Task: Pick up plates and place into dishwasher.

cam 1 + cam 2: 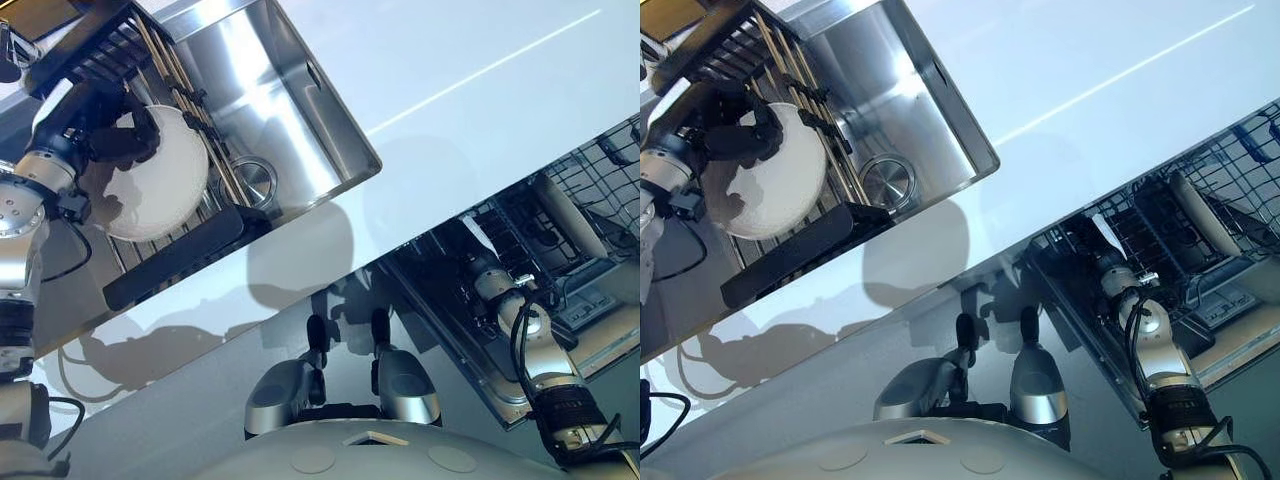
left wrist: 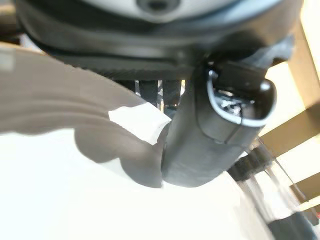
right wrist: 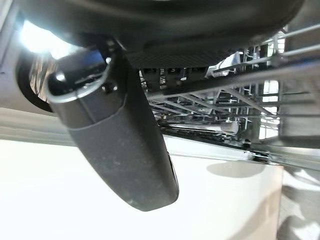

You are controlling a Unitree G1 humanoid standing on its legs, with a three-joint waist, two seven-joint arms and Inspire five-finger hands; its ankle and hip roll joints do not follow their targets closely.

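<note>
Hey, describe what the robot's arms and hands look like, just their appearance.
Both arms are silver-grey metal with rounded joints and black ribbed bands near the wrists, with black cables looping alongside. The left hand and right hand are dark, almost black. Close up, the thumbs look smooth, matte and rounded.

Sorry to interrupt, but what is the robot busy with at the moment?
It is unloading plates from the dishwasher. Its left hand grips a white plate on the drying rack over the sink. Its right hand reaches into the dishwasher rack, holding nothing. Another plate stands in the rack.
</note>
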